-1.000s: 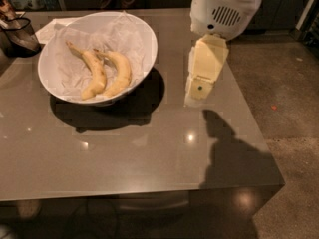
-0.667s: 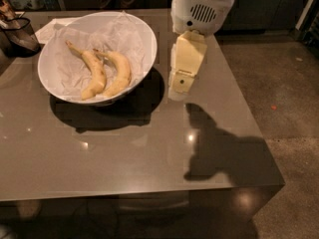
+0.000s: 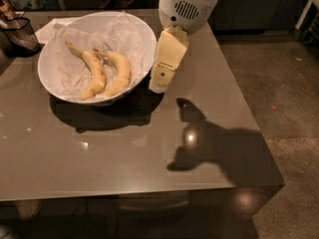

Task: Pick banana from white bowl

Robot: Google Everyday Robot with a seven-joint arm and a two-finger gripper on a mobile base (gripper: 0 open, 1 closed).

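Note:
The white bowl point(image 3: 144, 39), lined with crumpled white paper, stands on the left part of the grey table. Two bananas lie side by side in it. The banana point(image 3: 118, 72) is the plumper, curved one on the right, with a short stem. A slimmer banana point(image 3: 94, 71) with a long thin stem lies to its left. My gripper point(image 3: 159, 83) is cream-coloured and hangs from the white arm head just outside the bowl's right rim, pointing down above the table. It holds nothing that I can see.
A small dark mesh basket point(image 3: 19, 34) stands at the table's far left corner, with a white paper point(image 3: 50, 29) behind the bowl. The table's right edge point(image 3: 249, 108) borders a grey floor. The arm's shadow point(image 3: 209, 143) falls on the table's right front.
My gripper and arm head have moved left across the table, from well right of the bowl to right beside its rim. The bowl and bananas have not moved.

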